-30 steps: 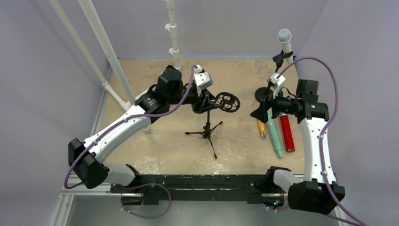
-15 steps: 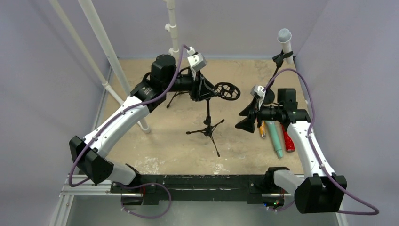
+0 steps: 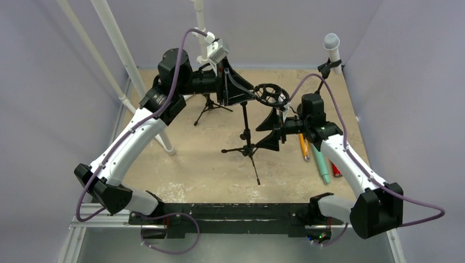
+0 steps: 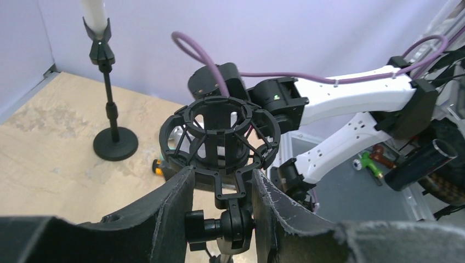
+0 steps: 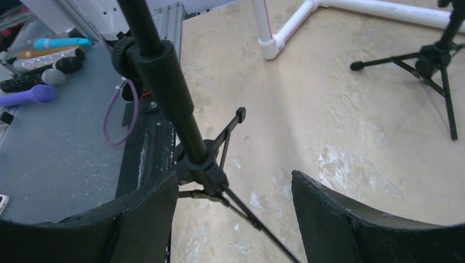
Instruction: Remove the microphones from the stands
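A black tripod stand [image 3: 245, 125] stands mid-table, topped by a ring-shaped shock mount [image 3: 272, 94] [image 4: 219, 137] that looks empty. My left gripper [image 3: 237, 90] [image 4: 222, 181] is shut on the swivel joint just under that mount. My right gripper [image 3: 267, 130] [image 5: 234, 183] is open at the pole [image 5: 164, 82], which runs past its left finger. A grey-headed microphone [image 3: 331, 43] [image 4: 94, 16] sits clipped in a round-base stand [image 4: 115, 145] at the back right, away from both grippers.
Orange [image 3: 303, 148], teal [image 3: 322, 164] and red [image 3: 335, 169] microphones lie on the table under the right arm. A second tripod [image 3: 211, 107] [image 5: 433, 60] stands behind the left arm. White PVC pipes [image 3: 126, 60] rise at the left and back.
My left gripper has carried the shock mount straight up. The right gripper has swung left from above the loose microphones to the stand's pole.
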{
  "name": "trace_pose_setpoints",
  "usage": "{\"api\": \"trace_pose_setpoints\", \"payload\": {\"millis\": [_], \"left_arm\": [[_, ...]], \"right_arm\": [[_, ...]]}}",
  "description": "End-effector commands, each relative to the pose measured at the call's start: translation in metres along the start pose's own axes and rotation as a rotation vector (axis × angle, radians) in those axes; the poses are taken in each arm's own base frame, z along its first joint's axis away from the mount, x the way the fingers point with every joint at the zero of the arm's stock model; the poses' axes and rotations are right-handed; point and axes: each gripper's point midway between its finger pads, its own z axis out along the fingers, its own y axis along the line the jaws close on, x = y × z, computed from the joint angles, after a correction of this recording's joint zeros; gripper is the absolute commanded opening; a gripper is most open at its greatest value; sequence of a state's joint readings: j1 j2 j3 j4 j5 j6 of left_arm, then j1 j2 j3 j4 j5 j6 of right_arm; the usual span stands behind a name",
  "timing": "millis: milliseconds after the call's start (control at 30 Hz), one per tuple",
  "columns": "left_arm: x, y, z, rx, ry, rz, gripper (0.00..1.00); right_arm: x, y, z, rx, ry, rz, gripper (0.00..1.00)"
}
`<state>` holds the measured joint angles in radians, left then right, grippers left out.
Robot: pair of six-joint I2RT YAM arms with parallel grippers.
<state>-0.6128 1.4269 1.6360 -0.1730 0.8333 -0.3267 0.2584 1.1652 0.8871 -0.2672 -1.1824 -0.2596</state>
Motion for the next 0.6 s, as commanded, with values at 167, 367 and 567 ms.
{"api": "trace_pose_setpoints", "payload": {"millis": [167, 367, 567], "left_arm": [[-0.048, -0.025, -0.007, 0.069, -0.117, 0.006, 0.0], [-0.052, -0.023, -0.005, 0.082, -0.144, -0.015, 0.0], [-0.05, -0.02, -0.003, 0.083, -0.15, -0.03, 0.0]], "right_arm": [[-0.04, 0.029, 0.016, -0.136, -0.053, -0.088, 0.74], [-0.043, 0.038, 0.022, -0.177, -0.066, -0.073, 0.73], [-0.043, 0.046, 0.033, -0.239, -0.059, -0.051, 0.7]]}}
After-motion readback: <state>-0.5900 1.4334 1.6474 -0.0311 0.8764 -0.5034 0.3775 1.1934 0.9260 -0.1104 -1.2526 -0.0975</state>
